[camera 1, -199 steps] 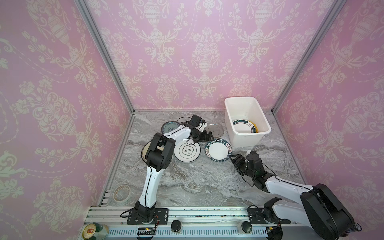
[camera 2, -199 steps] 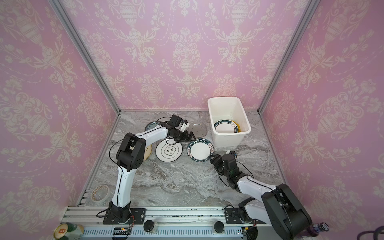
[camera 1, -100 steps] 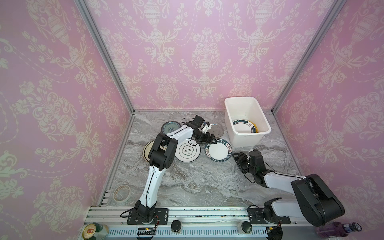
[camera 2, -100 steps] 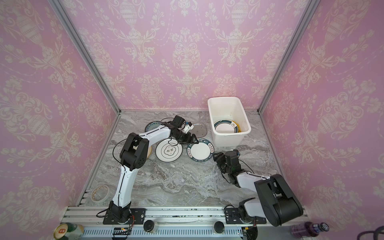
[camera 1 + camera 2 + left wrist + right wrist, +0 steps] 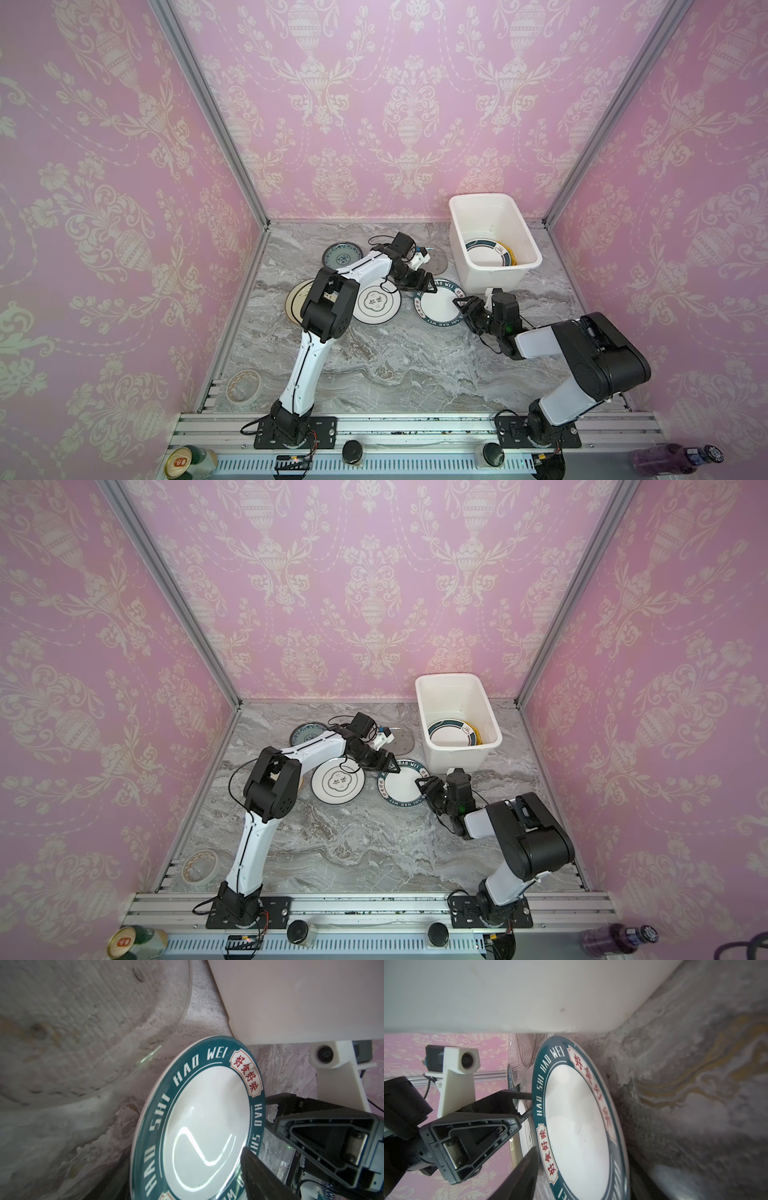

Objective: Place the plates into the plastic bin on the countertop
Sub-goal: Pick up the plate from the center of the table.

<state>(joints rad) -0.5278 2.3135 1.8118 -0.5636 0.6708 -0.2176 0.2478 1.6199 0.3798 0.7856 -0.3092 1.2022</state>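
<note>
As both arms meet low over the countertop (image 5: 395,357), the left gripper (image 5: 429,287) and right gripper (image 5: 462,302) flank a teal-rimmed plate (image 5: 438,309) lettered HAO SHI HAO WEI. It lies just in front of the plastic bin (image 5: 490,279). Both wrist views show each gripper's jaws parted, tips at opposite edges of the rim, and neither is seen clamped. Inside the bin sit a dark-rimmed white plate (image 5: 484,254) and a yellow plate (image 5: 512,255) peeking out beside it. Elsewhere on the marble rest a second dark-rimmed plate (image 5: 376,305), a clear glass plate (image 5: 437,261), a teal patterned plate (image 5: 343,255) and a cream plate (image 5: 296,297), partly hidden by the left arm (image 5: 361,268).
</note>
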